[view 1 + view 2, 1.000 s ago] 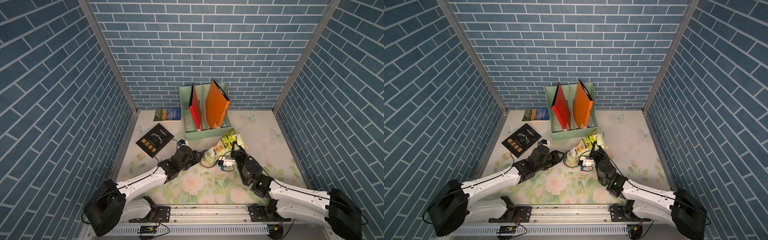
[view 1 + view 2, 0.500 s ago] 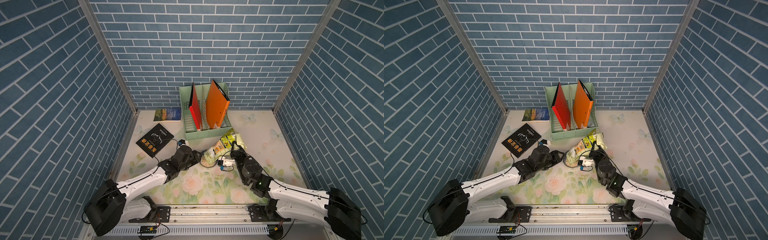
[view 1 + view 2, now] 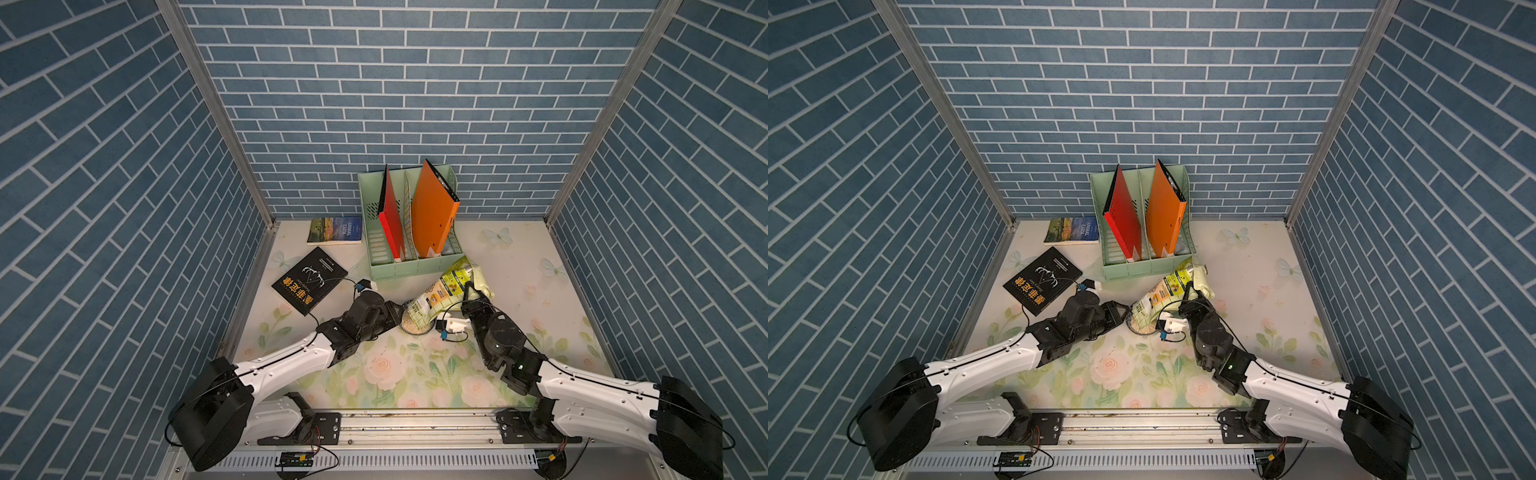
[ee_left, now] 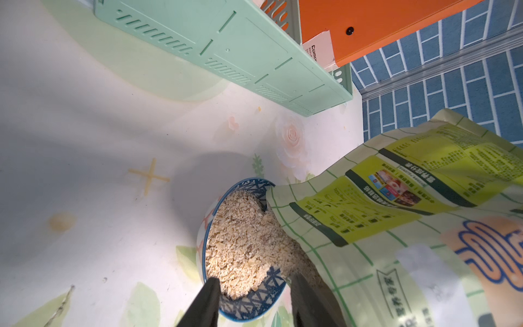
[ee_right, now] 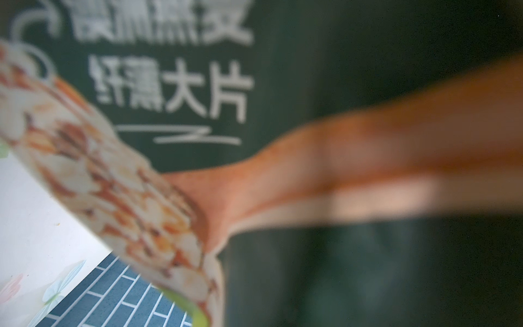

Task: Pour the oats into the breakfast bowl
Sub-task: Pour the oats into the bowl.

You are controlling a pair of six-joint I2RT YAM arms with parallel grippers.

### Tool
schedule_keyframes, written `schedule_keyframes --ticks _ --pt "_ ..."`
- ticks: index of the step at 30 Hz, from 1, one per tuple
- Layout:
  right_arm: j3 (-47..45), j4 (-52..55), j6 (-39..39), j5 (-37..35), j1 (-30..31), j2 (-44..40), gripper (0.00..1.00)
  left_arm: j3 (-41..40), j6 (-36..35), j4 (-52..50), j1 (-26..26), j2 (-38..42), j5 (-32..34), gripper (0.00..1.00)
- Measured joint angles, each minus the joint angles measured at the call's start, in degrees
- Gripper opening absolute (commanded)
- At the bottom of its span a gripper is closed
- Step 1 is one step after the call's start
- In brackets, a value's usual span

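Observed at the floral-print desk (image 3: 415,374): the small round ceramic breakfast bowl with blue-and-white triangle pattern (image 4: 252,307) stands at mid-desk, just nearer than the mint-green plastic file rack (image 3: 395,266). It is heaped with the oats (image 4: 240,243), pale beige flakes lying level with the rim.

The crinkly green-and-cream stand-up pouch (image 4: 396,226) is tilted, its mouth down on the bowl's right edge and touching the flakes, its other end raised toward the far right.

The right claw (image 3: 471,293) is closed narrowly on the raised part of the pouch. The right wrist view shows mostly blurred pouch print.

The left claw (image 4: 254,279), reaching in from the near left, is half open. Its two black fingers (image 4: 209,300) bracket the bowl's left side.

The rack holds an upright red folder (image 3: 390,220) and an orange folder (image 3: 432,216). To the left of the rack lie a black paperback (image 3: 309,279) and, farther back, a blue-covered book (image 3: 336,230), both flat.
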State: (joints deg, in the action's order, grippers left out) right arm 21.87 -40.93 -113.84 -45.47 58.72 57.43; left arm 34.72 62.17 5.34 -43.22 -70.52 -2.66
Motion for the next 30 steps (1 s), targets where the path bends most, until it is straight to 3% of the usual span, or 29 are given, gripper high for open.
schedule_keyframes --ticks 30 --pt "0.9 3.0 0.0 1.7 -1.1 -2.1 0.0 0.0 0.0 0.0 0.0 -0.6 0.0 0.46"
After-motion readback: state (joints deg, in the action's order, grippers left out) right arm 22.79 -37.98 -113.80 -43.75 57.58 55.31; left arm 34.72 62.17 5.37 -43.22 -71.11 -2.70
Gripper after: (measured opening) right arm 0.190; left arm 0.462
